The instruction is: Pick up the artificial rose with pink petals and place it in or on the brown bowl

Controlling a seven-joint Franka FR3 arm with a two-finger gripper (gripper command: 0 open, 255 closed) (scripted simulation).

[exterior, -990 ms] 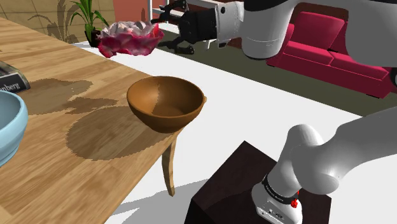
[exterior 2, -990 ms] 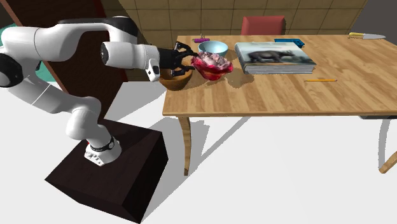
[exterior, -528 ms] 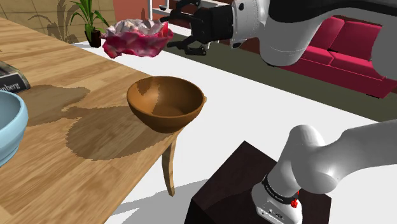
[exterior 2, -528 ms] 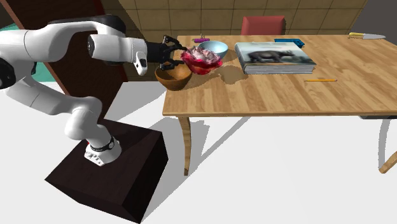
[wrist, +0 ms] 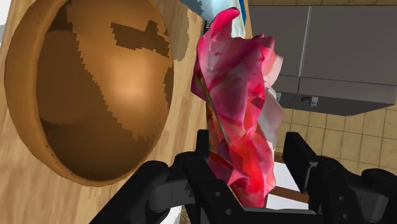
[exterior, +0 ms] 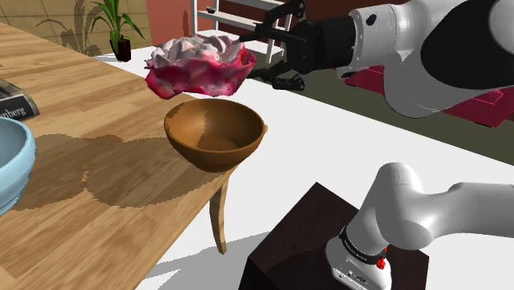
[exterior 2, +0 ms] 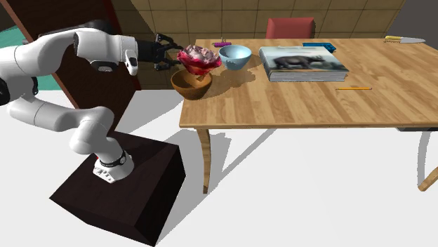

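Rose (exterior: 200, 64) (exterior 2: 198, 57) (wrist: 238, 121): fake bloom, pink-red petals with paler tips, hanging in the air right over the brown bowl (exterior: 214, 134) (exterior 2: 191, 84) (wrist: 89, 89) and not touching it.
Claw (exterior: 272, 53) (exterior 2: 168, 55) (wrist: 251, 153): pinching the rose, with one black finger on each side of the petals in the wrist view. It comes in roughly level, from the bowl's stand (exterior 2: 119, 196) side.
Brown bowl: upright on the wooden worktop (exterior: 82, 206) (exterior 2: 302, 105), right at its corner. Its hollow shows just its own glossy brown surface with jagged shadow patches.
Blue bowl (exterior: 12, 165) (exterior 2: 235, 55): light blue, next along from the brown bowl and further in on the worktop. Can't really make out its inside.
Second exterior view: past the brown bowl it takes in a thick book (exterior 2: 303, 63) with an animal on the cover, a pencil (exterior 2: 353, 88), a knife (exterior 2: 403, 39) way at the far end, and a red chair (exterior 2: 290, 28) behind.
Shoulder view: beyond the brown bowl there's a potted plant (exterior: 115, 25) and a red sofa (exterior: 486, 103), plus a corner of that book near the blue bowl.
Wrist view: looks straight into the brown bowl's hollow, with the rose just beside it and a tiled wall beyond.
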